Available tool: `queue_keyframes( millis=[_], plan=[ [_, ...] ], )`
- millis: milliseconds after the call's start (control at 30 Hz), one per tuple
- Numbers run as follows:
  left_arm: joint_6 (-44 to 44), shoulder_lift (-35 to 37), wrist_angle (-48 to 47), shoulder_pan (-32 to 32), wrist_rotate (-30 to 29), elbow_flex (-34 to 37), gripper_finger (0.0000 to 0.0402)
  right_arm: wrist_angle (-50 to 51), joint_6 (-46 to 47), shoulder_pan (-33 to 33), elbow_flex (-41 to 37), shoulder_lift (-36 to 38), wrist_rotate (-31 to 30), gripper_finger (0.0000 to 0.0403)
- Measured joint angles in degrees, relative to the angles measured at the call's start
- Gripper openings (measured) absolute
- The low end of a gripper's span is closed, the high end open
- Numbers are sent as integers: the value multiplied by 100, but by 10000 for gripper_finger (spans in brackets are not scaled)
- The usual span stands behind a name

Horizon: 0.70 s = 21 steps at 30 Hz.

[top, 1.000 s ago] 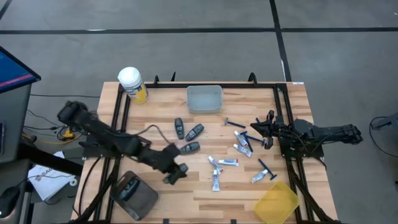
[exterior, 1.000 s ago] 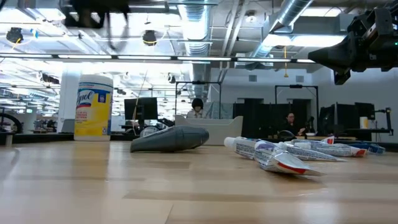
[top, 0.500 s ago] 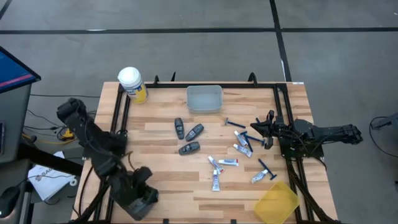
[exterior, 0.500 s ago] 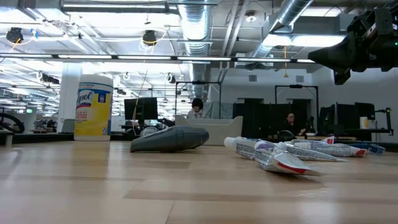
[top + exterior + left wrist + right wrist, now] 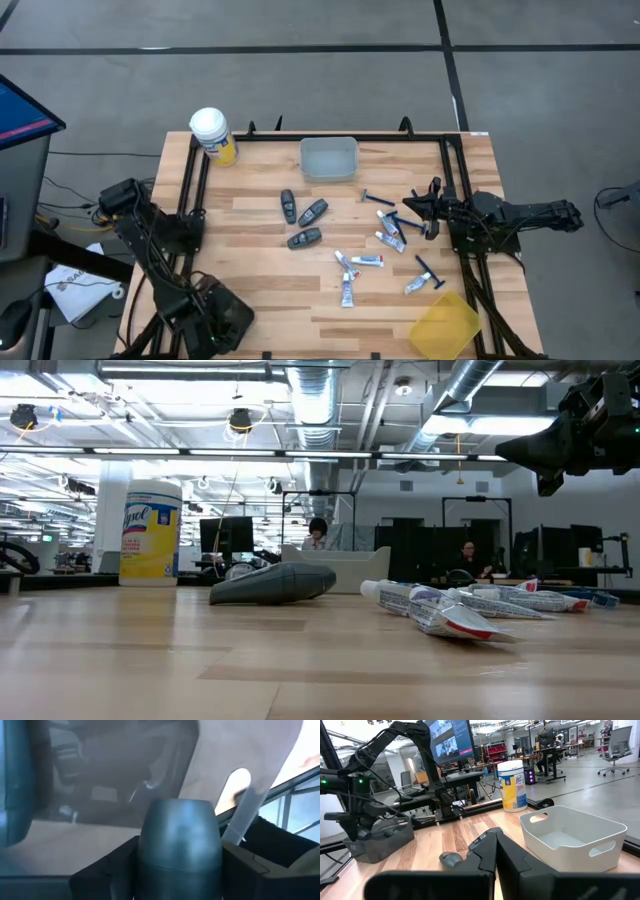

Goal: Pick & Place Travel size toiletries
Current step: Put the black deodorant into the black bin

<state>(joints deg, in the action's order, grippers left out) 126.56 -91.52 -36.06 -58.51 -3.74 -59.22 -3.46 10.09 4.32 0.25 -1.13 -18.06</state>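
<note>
The left end effector (image 5: 179, 876) hangs over a dark grey bin (image 5: 240, 312) at the table's (image 5: 260, 270) near left corner, well apart from the white bin (image 5: 328, 158) at the far edge. It is closed on a dark grey pod (image 5: 180, 837). The pod stands between the two fingers with its rounded end pointing forward, away from the wrist.

Three more grey pods lie on the table just in front of the white bin, toward its left end. The left pod (image 5: 288, 206) has its long axis square to the bin's long side. The middle pod (image 5: 313, 211) lies on a slant, with its far end toward the bin's middle. The near pod (image 5: 305, 238) lies almost parallel to the bin's long side.

The white tubes (image 5: 367, 261) are scattered farther in front of the white bin, toward its right end. One runs parallel to the bin's long side, and another tube (image 5: 348, 292) points nearly straight away from it. A blue razor (image 5: 375, 198) lies just in front of the bin's right corner, and a second razor (image 5: 430, 270) lies farther out, near a yellow bin (image 5: 445, 325).

The right end effector (image 5: 420, 208) hovers to the right of the white bin, pointing back toward the tubes, with its fingers (image 5: 490, 852) pressed together on nothing. A yellow jar (image 5: 213, 135) stands beyond the white bin's left end.
</note>
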Motion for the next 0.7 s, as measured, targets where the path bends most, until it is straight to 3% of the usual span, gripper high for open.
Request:
queue_keyframes(
  millis=[233, 367, 700],
  plan=[
    [-190, 294, -38, 241, -84, 0, 198, 0, 0, 0, 0, 0, 0, 0],
    [-192, 491, -568, 373, -77, 0, 204, 0, 0, 0, 1, 0, 0, 0],
    [-375, 189, -760, 508, -106, -2, 203, 0, 2, 2, 2, 0, 0, 0]
  ],
)
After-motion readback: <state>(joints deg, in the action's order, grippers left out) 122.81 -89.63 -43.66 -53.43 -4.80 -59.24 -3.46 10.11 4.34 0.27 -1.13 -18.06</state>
